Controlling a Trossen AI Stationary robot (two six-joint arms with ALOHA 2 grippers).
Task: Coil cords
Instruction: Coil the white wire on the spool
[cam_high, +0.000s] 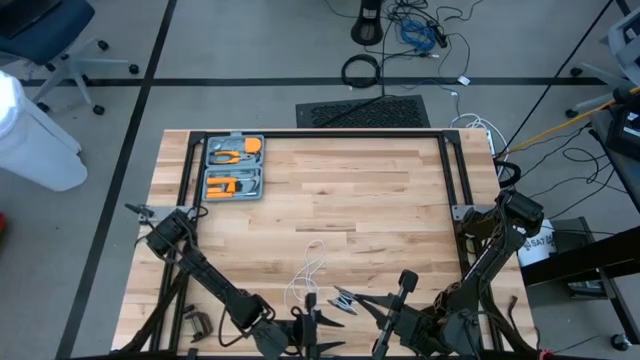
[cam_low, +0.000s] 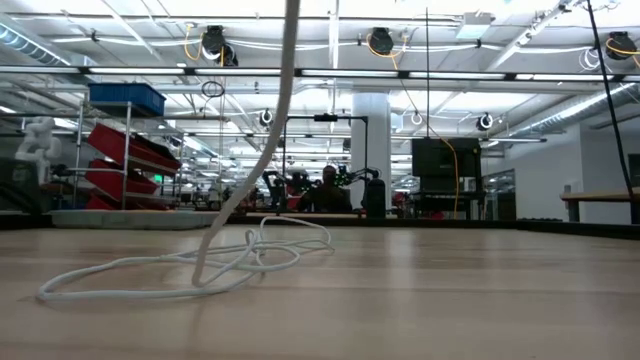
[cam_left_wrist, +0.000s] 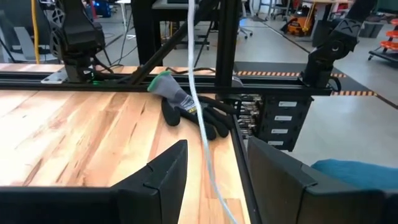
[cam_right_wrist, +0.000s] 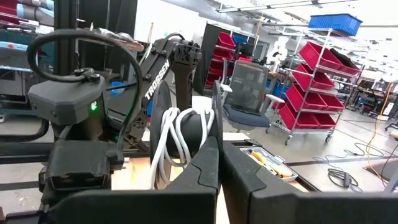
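Two grippers meet at table's near edge: right gripper clamps shut on wound white cord w/ reel, left gripper spread around the strand. Rest of the cord lies loose on table; judgement: feed slack slowly, keep tension even.

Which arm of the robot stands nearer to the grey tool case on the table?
Left. The left arm rises close beside the grey tool case, on the same side; the right arm stands across the table from it.
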